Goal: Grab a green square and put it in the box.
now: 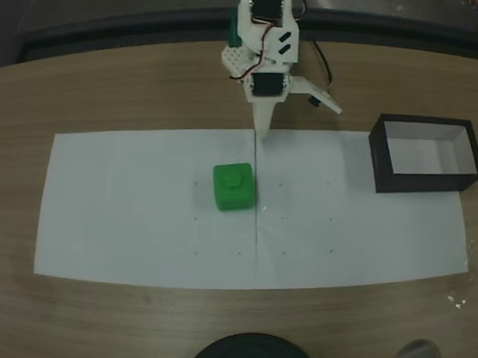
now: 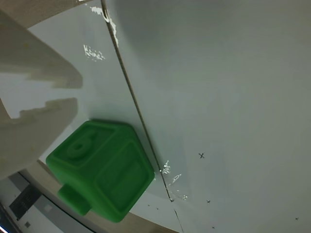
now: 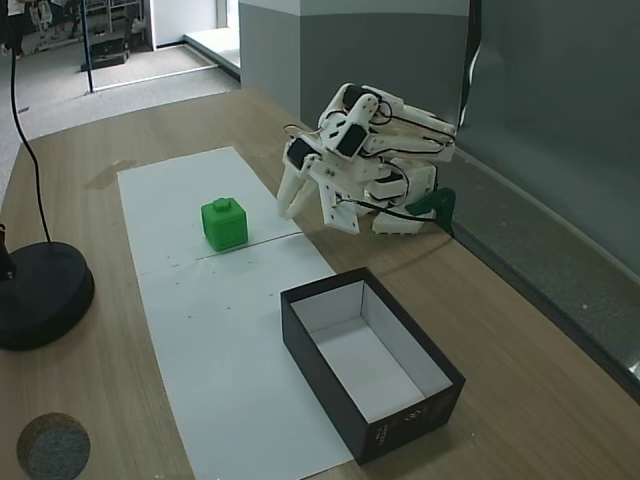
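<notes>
The green square [image 1: 234,187] sits on white paper near the middle of the table, stud up, also seen as the same block [image 3: 225,223]. My gripper [image 1: 299,121] hangs open just behind it, apart from it, one finger pointing down at the paper and the other splayed to the right. From the side, the gripper [image 3: 305,208] stands a short way right of the block with nothing in it. In the wrist view the green square [image 2: 102,170] lies low left beside a white finger [image 2: 29,126]. The box [image 1: 421,183] with black walls and a white inside stands at the right, open and holding nothing.
A white paper sheet [image 1: 142,222] with a thin line [image 1: 255,211] down its middle covers the wooden table [image 1: 108,94]. A black round base [image 3: 40,290] stands at the near edge. The box [image 3: 330,360] overlaps the paper's end. A dark wall strip runs behind the arm.
</notes>
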`<action>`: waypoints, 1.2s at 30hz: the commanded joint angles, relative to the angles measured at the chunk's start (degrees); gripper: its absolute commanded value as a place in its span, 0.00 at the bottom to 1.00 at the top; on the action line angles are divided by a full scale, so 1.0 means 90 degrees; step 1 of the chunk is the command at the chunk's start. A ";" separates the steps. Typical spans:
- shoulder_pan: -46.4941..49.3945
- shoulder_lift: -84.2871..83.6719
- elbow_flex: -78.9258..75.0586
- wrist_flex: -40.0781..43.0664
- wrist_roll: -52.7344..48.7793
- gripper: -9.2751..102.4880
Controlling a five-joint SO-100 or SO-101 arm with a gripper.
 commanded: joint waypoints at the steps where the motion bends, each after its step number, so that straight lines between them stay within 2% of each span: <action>1: 0.0039 0.0137 -0.0166 0.0049 0.0518 0.08; 23: 0.0039 0.0137 -0.0166 0.0039 0.0518 0.08; 34: -0.0420 0.0137 -0.0156 -0.0020 0.0518 0.08; 36: -0.0352 0.0146 -0.0156 -0.0283 0.0518 0.08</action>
